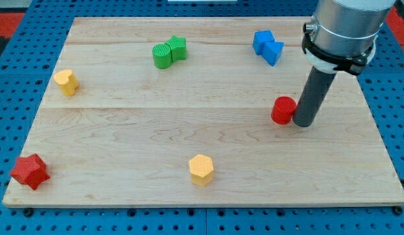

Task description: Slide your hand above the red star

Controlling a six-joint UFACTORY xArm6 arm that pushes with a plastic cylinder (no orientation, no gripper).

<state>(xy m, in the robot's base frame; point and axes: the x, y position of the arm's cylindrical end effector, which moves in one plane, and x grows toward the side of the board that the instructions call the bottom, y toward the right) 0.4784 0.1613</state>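
Currently my tip (302, 123) is pressed beside the red cylinder (283, 109), gripping nothing; the red star (29, 171) is found far left, nearer.

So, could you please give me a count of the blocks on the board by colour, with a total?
Red: 2, the red star and the red cylinder just left of my tip
Yellow: 2, the yellow block and the yellow hexagon
Green: 2, the green cylinder and the green star
Blue: 2, the blue cube and the blue triangle
Total: 8

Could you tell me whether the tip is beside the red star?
No, my tip is beside the red cylinder, far from the red star.
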